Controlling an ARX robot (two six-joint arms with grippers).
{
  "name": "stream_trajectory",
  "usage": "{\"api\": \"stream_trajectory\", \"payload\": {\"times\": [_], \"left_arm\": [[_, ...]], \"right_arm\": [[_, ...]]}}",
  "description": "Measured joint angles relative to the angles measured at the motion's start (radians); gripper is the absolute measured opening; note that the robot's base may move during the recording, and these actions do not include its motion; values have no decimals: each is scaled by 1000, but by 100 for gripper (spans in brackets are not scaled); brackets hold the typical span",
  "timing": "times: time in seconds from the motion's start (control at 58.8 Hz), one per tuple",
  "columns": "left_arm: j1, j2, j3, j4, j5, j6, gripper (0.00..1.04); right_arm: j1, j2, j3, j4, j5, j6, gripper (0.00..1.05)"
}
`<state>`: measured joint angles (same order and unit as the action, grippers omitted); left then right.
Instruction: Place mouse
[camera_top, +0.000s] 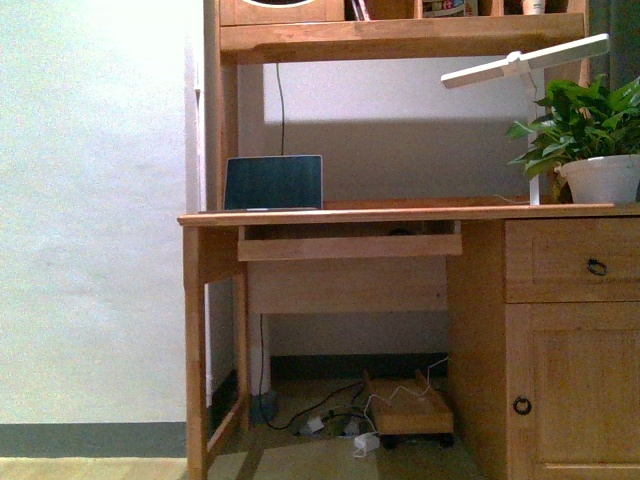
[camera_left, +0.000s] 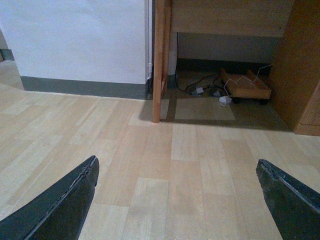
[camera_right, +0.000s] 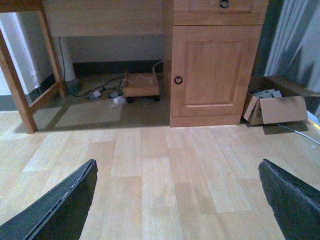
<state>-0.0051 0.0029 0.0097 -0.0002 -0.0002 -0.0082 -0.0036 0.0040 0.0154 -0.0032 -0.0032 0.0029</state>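
Note:
The mouse shows in no view. A wooden desk (camera_top: 400, 213) stands ahead with a pulled-out keyboard tray (camera_top: 350, 245) under its top and a small open laptop (camera_top: 273, 183) on its left part. My left gripper (camera_left: 177, 200) is open and empty, its dark fingers (camera_left: 60, 205) wide apart over the wooden floor, facing the desk's left leg (camera_left: 159, 65). My right gripper (camera_right: 177, 200) is open and empty over the floor, facing the desk's cabinet door (camera_right: 212, 70). Neither arm shows in the front view.
A potted plant (camera_top: 590, 140) and a white desk lamp (camera_top: 525, 62) stand on the desk's right part. Under the desk lie cables and a low wheeled wooden stand (camera_top: 408, 405). A cardboard box (camera_right: 275, 107) lies on the floor beside the cabinet. A white wall (camera_top: 95, 200) is left.

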Motion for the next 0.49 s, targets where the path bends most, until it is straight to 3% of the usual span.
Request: {"api": "stream_trajectory", "payload": {"times": [0.493], "left_arm": [[0, 0, 0, 0, 0, 0, 97]], "right_arm": [[0, 0, 0, 0, 0, 0, 97]]}}
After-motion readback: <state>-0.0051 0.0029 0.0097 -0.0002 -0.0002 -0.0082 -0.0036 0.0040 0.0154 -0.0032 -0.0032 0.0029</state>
